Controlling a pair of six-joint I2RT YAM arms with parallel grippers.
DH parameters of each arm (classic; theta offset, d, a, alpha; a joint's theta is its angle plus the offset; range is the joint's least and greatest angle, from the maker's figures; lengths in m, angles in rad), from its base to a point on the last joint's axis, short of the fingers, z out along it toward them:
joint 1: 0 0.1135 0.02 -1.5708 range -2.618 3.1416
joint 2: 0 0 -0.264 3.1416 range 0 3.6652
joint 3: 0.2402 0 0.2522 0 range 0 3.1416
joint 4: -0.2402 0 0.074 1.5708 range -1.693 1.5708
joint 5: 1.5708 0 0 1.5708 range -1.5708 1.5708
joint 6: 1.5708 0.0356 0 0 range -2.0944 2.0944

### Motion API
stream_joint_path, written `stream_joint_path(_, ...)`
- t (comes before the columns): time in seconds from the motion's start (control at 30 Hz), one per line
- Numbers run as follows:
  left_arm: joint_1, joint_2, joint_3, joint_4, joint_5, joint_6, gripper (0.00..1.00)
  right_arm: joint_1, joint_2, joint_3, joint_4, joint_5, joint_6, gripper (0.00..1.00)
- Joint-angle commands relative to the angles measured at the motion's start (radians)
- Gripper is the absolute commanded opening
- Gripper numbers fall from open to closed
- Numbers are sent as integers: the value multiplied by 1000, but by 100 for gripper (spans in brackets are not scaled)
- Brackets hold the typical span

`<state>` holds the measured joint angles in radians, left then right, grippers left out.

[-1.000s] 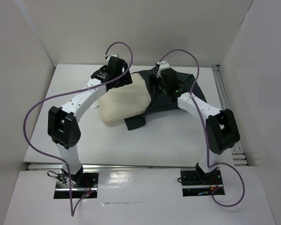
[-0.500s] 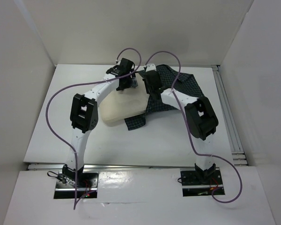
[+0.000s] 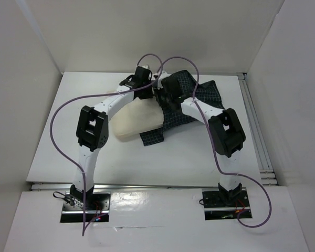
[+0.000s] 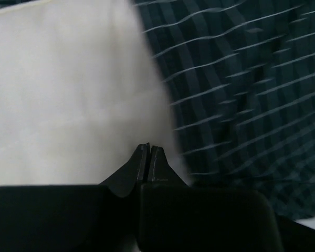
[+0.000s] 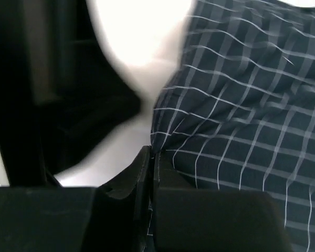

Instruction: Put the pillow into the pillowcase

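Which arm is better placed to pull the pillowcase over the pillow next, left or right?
Right, probably. The right gripper is shut at the pillowcase hem and seems to pinch it, ready to draw the cloth. The left gripper is shut above the pillow edge, holding nothing visible.

The plump rectangular fabric cushion (image 3: 134,121) is plain cream, perhaps faintly ridged; the limp cloth sleeve (image 3: 212,90) is dark navy with a fine white grid check.
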<state>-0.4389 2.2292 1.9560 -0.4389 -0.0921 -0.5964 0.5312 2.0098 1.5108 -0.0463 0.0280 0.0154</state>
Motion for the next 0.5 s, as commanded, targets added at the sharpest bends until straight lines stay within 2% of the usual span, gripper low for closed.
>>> stream_joint_path(0.0, -31, -144, -17, 127, 118, 43, 0, -25, -62, 54, 26, -310, 6, 0)
stream_joint_path(0.07, -31, -157, -17, 137, 118, 43, 0, -52, -62, 66, 62, -496, 52, 0)
stream_joint_path(0.13, -31, -157, 0, 108, 103, 43, 0, -89, -62, 52, 120, -584, 83, 0)
stream_joint_path(0.23, -31, -172, -15, 80, 40, 43, 0, -99, -31, 52, 85, -539, 98, 0)
stream_joint_path(0.33, 11, -223, -117, 80, 54, 17, 0, -99, 21, 61, 14, -372, 109, 0)
stream_joint_path(0.4, 49, -269, -175, 42, 35, -5, 0, -99, 21, 42, 5, -277, 97, 18)
stream_joint_path(0.43, 75, -290, -196, 26, 19, -14, 0, -99, -23, 29, 5, -233, 77, 31)
stream_joint_path(0.47, 87, -316, -253, 3, -3, -14, 0, -99, -51, 16, 23, -215, 54, 64)
